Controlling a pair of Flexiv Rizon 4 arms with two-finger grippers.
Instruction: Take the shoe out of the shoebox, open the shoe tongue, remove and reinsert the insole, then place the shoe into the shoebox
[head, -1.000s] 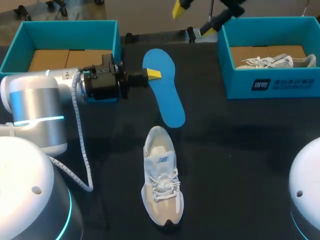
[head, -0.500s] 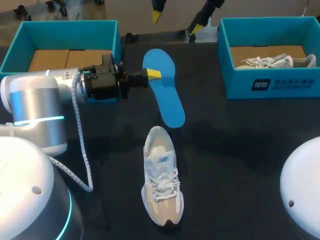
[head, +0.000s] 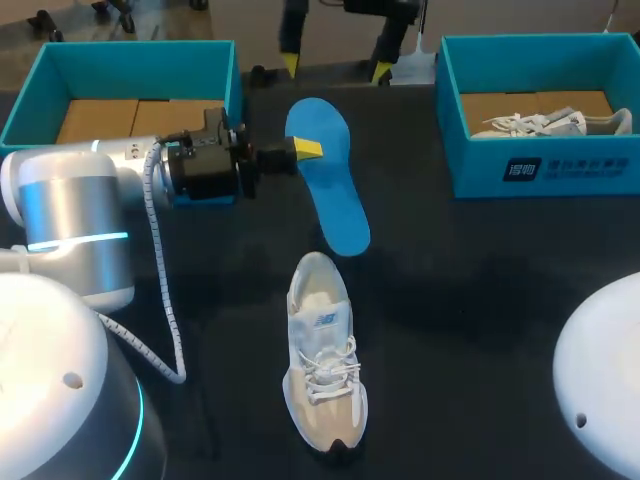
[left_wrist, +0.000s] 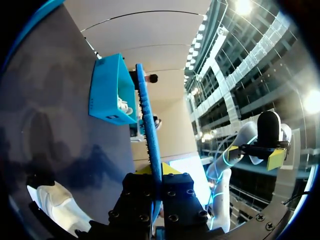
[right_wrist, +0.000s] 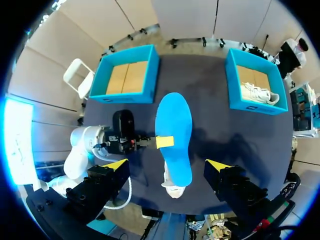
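Head view has the left gripper (head: 305, 150) clenched on the blue insole (head: 330, 190), pinching its long edge near the broad end; the narrow end points toward 5 o'clock. The shoe (head: 322, 350) lies on the table (head: 480, 300) at 6 o'clock from the insole, near it but apart, mouth toward the insole, laces on top, nothing holding it. The left box (head: 120, 48) sits at 10 o'clock from the shoe with only its cardboard floor showing; the right box (head: 520, 170) at 2 o'clock holds a second shoe (head: 540, 123).

In the left wrist view the insole (left_wrist: 147, 115) runs edge-on out from between that gripper's (left_wrist: 156, 187) fingers. The right gripper (head: 335, 65) hangs at 12 o'clock from the insole, released, fingers spread wide; from its own wrist view it (right_wrist: 167, 165) looks straight down on the insole (right_wrist: 175, 135), which seems to be held clear of the table.

My reading: the insole is out and has yet to go back in.

Risks:
- the edge pinch is slim; the soft insole may twist or slip out when pressed against the shoe
- the insole may buckle at the mouth rather than slide in; whether the tongue is open enough I cannot tell
- the loose shoe may skid or tip under the push unless the right gripper steadies it
- the right gripper, coming down, could knock the insole
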